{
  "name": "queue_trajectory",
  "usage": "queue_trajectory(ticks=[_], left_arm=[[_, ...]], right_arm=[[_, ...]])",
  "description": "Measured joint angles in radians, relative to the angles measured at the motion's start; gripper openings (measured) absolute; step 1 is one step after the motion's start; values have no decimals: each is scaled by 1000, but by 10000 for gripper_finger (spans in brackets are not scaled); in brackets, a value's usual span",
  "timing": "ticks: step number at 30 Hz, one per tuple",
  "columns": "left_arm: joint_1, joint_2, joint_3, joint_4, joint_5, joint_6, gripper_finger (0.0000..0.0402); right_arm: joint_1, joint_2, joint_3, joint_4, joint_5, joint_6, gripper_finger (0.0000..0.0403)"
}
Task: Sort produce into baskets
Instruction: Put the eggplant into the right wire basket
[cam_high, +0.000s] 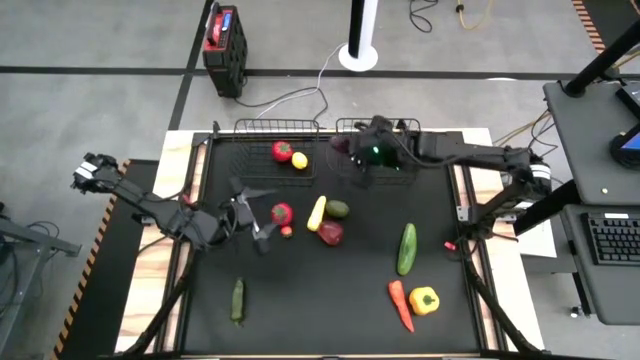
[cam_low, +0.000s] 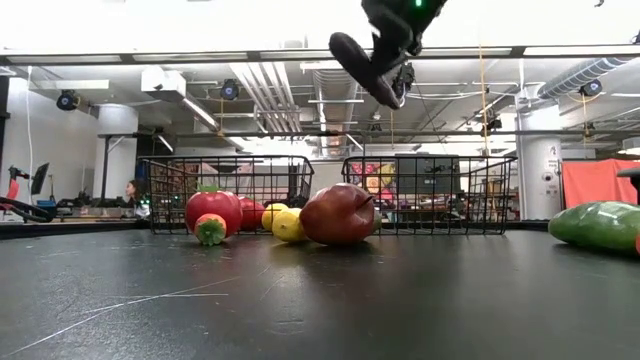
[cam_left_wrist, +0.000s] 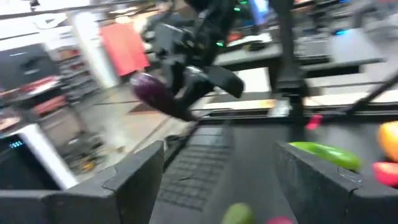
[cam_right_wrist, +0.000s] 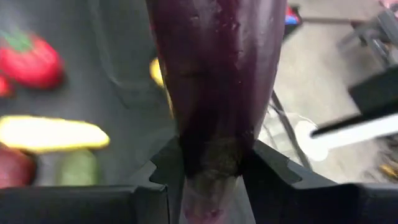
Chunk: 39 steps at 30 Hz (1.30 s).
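My right gripper (cam_high: 358, 152) is shut on a purple eggplant (cam_high: 341, 145), high over the right one of the two black wire baskets (cam_high: 255, 135) (cam_high: 420, 128) at the table's far edge. The eggplant also shows in the low view (cam_low: 362, 68). The left basket holds a tomato (cam_high: 283, 151) and a lemon (cam_high: 299, 161). My left gripper (cam_high: 255, 215) is open and empty, just left of a red tomato (cam_high: 282, 212) on the mat. A yellow squash (cam_high: 316, 213), an avocado (cam_high: 338, 209) and a red apple (cam_high: 330, 233) lie beside the tomato. My right gripper pinches the eggplant between its two fingers (cam_right_wrist: 163, 167) near one narrow end (cam_right_wrist: 214, 146). The eggplant runs along the fingers and sticks out past their tips. It is lifted clear above the baskets and slants upward (cam_low: 350, 55).
A green cucumber (cam_high: 407, 247), a carrot (cam_high: 400, 305) and a yellow pepper (cam_high: 424, 300) lie at the near right, and a small cucumber (cam_high: 238, 300) at the near left. A red-and-black box (cam_high: 224, 45) stands on the floor beyond the table.
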Motion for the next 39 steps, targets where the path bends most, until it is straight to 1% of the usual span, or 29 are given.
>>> queue_trajectory(ticks=[2,4,14,18,26,36,39], left_arm=[[-6,-1,0,0,-43,-2,279],[-11,-3,0,0,-51,-2,279],[-17,-4,0,-40,-53,-21,278],[-17,-4,0,-42,-53,-24,278],[-17,-4,0,-55,-54,-25,278],[-17,-4,0,-79,-55,-25,278],[-17,-4,0,-87,-55,-33,278]], right_arm=[[-41,16,10,-30,2,-40,126],[-79,33,10,-47,1,-85,124],[-239,139,9,-73,0,-284,126],[-288,178,8,-99,1,-327,125],[-355,261,8,-176,0,-382,130],[-398,311,8,-186,-2,-409,132],[-409,309,8,-187,-45,-417,132]])
